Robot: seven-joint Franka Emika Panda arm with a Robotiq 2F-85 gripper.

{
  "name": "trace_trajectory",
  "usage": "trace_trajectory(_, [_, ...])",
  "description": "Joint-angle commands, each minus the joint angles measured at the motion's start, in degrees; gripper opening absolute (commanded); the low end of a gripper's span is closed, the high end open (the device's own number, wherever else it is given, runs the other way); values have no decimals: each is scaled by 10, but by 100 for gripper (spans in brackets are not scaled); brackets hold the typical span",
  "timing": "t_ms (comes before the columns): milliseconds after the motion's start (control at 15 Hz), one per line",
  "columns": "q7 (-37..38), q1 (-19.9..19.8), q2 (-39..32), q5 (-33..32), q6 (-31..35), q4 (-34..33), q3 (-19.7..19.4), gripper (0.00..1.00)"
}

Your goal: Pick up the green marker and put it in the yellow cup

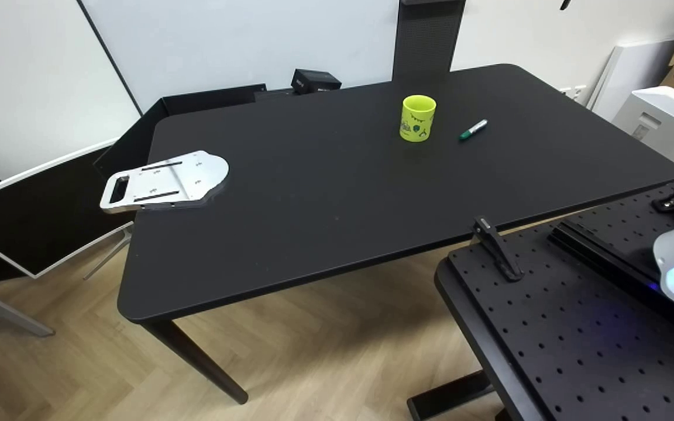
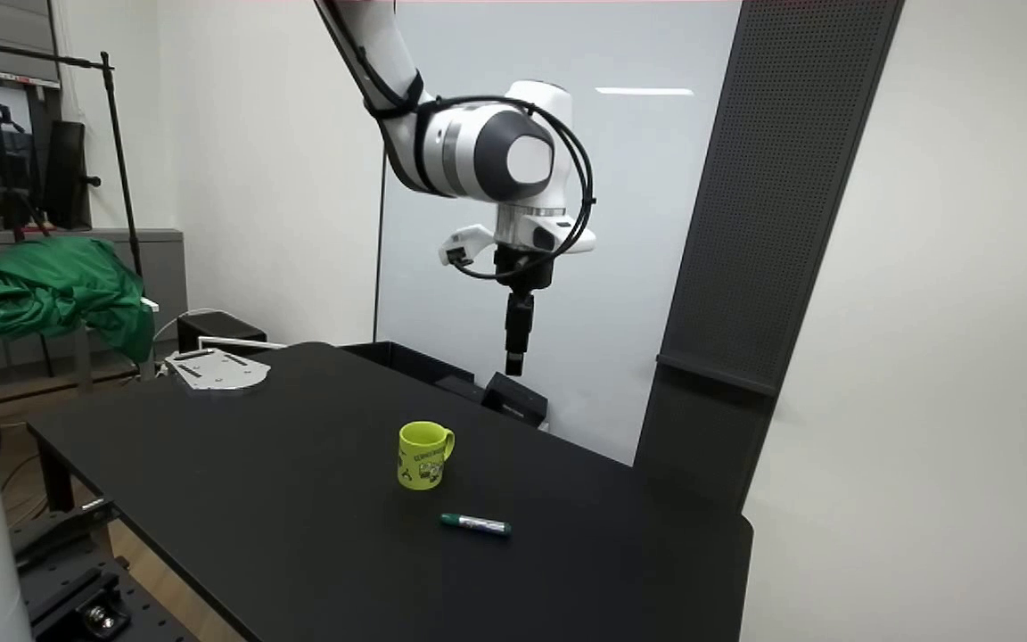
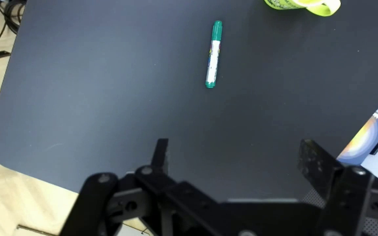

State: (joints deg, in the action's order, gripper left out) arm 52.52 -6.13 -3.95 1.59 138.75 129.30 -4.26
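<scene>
One green marker [image 3: 213, 55] lies near the yellow cup [image 2: 421, 465], not touching it, on the cup's side of our spread, empty gripper [image 3: 235, 143], the marker's long axis aiming roughly into the gap, so we judge a descent cupward should let us squeeze across it

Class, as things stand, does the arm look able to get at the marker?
Probably yes: the gripper is open, and the marker lies apart from the cup, with nothing covering it.
</scene>
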Motion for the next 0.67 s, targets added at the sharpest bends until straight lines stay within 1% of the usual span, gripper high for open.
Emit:
trace_trajectory(0, [89, 17, -43, 9, 6, -44, -7, 100])
trace_trajectory(400, [150, 37, -98, 1, 18, -86, -13, 100])
trace_trajectory(600, [154, 46, -120, 3, 18, -102, -15, 100])
